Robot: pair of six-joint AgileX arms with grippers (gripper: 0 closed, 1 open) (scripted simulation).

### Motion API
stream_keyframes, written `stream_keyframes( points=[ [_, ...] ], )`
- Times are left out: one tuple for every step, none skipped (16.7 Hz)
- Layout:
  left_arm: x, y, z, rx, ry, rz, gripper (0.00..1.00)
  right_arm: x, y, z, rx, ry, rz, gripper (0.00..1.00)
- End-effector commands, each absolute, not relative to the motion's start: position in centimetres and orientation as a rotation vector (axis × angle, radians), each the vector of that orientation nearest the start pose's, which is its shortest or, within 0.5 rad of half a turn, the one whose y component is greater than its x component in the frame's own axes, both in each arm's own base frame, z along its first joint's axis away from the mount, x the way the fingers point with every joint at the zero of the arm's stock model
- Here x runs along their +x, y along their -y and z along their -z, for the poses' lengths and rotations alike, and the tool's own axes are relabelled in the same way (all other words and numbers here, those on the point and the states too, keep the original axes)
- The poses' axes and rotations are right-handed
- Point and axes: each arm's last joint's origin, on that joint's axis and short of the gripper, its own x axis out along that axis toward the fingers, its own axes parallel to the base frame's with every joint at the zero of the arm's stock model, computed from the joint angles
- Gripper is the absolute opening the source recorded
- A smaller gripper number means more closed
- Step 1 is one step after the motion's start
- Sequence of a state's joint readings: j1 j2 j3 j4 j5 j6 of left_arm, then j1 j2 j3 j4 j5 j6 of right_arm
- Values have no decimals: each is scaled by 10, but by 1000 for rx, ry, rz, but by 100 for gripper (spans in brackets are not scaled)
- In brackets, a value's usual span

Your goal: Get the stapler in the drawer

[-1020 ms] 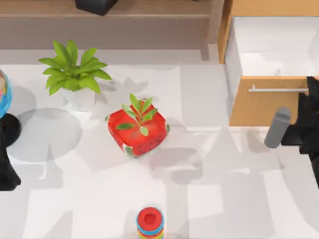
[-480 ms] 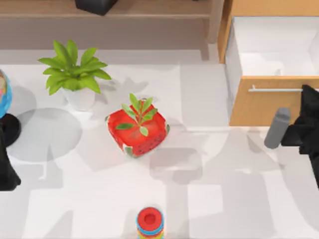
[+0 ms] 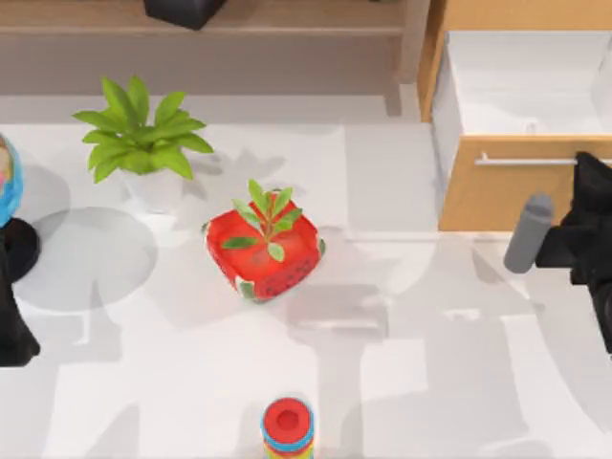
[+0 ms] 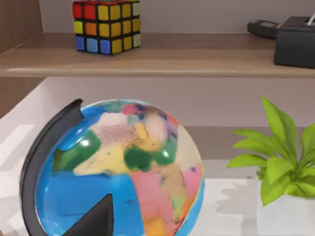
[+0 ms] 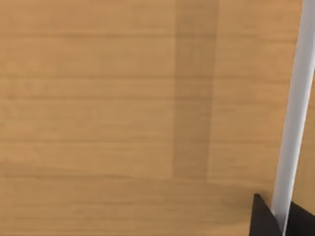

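- The worktop [image 3: 411, 382] is carrying the drawer [image 3: 497, 196], which is standing open just ahead of the right tool [image 3: 585, 167].
- The left arm [image 3: 11, 325] is sitting parked, far across from that tool.
- The right tool is clamping the handle [image 3: 526, 160] at its end.
- A grey part of the right arm is showing just beside this tool, outside the drawer front.

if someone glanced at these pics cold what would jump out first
Probably the bright red pot with a leafy sprig at the middle of the table, and the colourful globe at the table's left edge beside the parked left arm. Next, the open drawer at the top right, where the right gripper sits at the silver handle, with a grey part of the right arm just below.
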State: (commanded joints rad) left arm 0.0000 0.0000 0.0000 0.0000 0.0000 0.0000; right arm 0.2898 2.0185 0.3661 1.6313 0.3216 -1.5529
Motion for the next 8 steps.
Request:
stream_keyframes(
  points=[
    [106,1,-160,0,0,0,100,275,-72,-86,-1572,-17,-2,0],
    [106,1,-160,0,0,0,100,283,-72,-88,-1570,-10,4,0],
    [106,1,-160,0,0,0,100,291,-73,-89,-1568,-5,10,0],
    [106,1,-160,0,0,0,100,299,-73,-90,-1567,-2,12,0],
    [106,1,-160,0,0,0,100,306,-72,-90,-1567,-4,10,0],
    [106,1,-160,0,0,0,100,311,-72,-89,-1568,-8,6,0],
    [106,1,-160,0,0,0,100,314,-71,-88,-1569,-11,3,0],
    [106,1,-160,0,0,0,100,315,-71,-88,-1570,-12,2,0]
  ],
)
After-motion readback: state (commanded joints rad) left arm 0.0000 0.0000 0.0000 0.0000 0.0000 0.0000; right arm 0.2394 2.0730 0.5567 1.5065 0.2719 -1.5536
